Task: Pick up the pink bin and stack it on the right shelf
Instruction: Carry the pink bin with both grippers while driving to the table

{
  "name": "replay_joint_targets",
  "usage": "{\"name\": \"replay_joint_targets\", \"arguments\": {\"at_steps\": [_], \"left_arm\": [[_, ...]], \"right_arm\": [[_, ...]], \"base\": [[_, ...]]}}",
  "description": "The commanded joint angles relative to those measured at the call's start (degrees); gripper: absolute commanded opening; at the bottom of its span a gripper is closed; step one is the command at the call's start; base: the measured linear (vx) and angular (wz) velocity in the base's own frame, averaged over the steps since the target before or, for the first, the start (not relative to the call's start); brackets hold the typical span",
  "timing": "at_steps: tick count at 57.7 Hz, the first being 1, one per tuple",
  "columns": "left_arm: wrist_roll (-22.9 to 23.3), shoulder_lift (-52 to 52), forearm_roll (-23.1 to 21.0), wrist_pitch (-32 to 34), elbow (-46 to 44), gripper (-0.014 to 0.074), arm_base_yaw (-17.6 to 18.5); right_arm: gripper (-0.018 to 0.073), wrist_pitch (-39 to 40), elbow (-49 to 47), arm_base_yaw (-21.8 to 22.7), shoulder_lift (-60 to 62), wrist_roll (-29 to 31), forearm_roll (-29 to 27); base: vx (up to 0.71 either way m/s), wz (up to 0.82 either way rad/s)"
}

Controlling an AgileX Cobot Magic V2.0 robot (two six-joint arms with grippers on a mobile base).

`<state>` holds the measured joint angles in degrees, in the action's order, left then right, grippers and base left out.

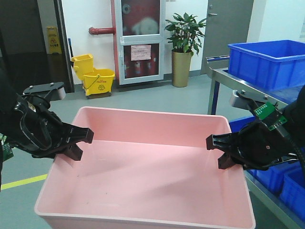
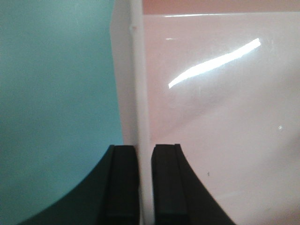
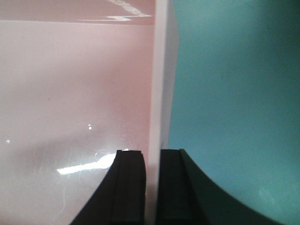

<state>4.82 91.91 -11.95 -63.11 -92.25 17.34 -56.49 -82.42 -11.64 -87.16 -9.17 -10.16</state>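
Note:
The pink bin (image 1: 147, 167) fills the lower middle of the front view, held level between both arms above the floor. My left gripper (image 1: 82, 144) is shut on its left rim, one finger inside and one outside. My right gripper (image 1: 218, 151) is shut on the right rim in the same way. In the left wrist view the left gripper (image 2: 145, 154) pinches the pale rim of the pink bin (image 2: 141, 93). In the right wrist view the right gripper (image 3: 153, 157) clamps the wall of the pink bin (image 3: 70, 84). The right shelf (image 1: 220, 72), a grey metal rack, stands to the right.
A big blue crate (image 1: 267, 62) sits on the rack's top level, and more blue crates (image 1: 293, 188) fill its lower level beside my right arm. A yellow mop bucket (image 1: 97, 78), a potted plant (image 1: 183, 43) and a doorway lie ahead across teal floor.

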Motion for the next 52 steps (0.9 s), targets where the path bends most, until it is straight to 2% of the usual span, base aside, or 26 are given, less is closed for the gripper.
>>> {"name": "replay_joint_targets", "arguments": {"at_steps": [1, 23, 52], "left_arm": [[-0.2, -2.9, -1.8, 2.7, -1.8, -0.0008, 0.0], [-0.2, -2.9, -1.8, 2.7, -1.8, -0.0008, 0.0], [-0.2, -2.9, -1.7, 2.7, -1.8, -0.0008, 0.0]], "right_arm": [[-0.0008, 4.1, -1.9, 0.3, 2.6, 1.0, -0.5], [-0.0008, 4.1, -1.9, 0.3, 2.6, 1.0, -0.5], [-0.0008, 4.1, -1.9, 0.3, 2.6, 1.0, -0.5]], "base": [[0.44, 0.03], [0.44, -0.22], [0.40, -0.72]]}}
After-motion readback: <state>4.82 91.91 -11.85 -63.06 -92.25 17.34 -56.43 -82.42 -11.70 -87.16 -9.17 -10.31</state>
